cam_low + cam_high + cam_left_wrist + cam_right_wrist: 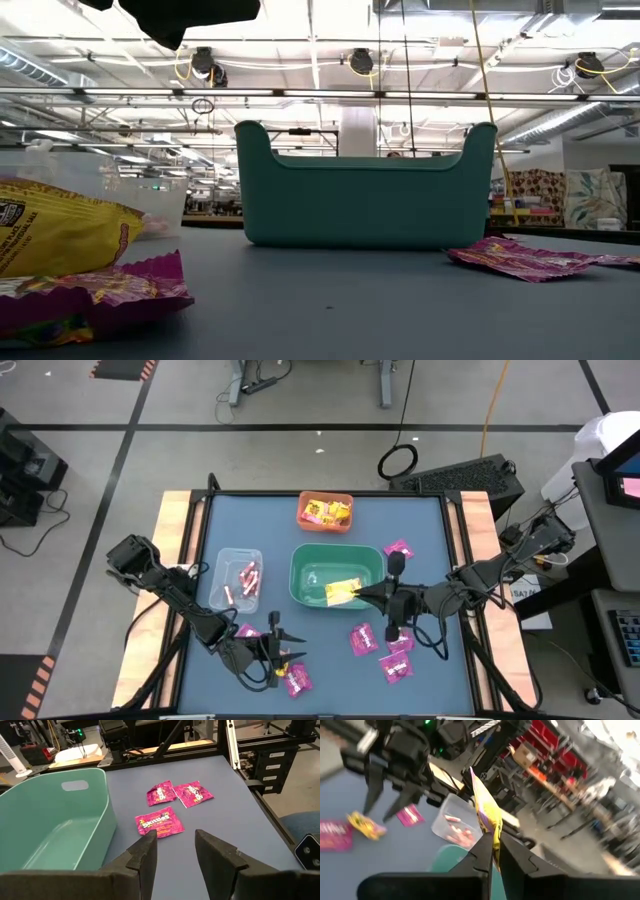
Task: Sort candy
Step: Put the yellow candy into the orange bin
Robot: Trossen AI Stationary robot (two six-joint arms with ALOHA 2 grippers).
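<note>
My right gripper point(364, 592) is shut on a yellow packet point(342, 592) over the near right part of the green bin point(336, 574). My left gripper point(289, 641) hangs open near the table's near edge, beside a pink packet and a yellow one point(296, 676) lying flat. Several more magenta packets point(159, 822) lie flat on the table ahead of its fingers, right of the green bin. The orange bin point(325, 512) holds yellow packets. The clear bin point(237, 580) holds pink-white sticks. My right gripper pinches the yellow packet by one edge point(494, 836) between its two fingertips. The fingers come level from the table's right. The packet sticks out beyond the fingertips point(482, 802), over the inside of the green bin.
One magenta packet point(399, 548) lies right of the green bin's far corner. In the low view the green bin point(365, 190) stands mid-table, with a yellow and a pink packet point(60, 250) close at the left and a pink one point(530, 260) at the right.
</note>
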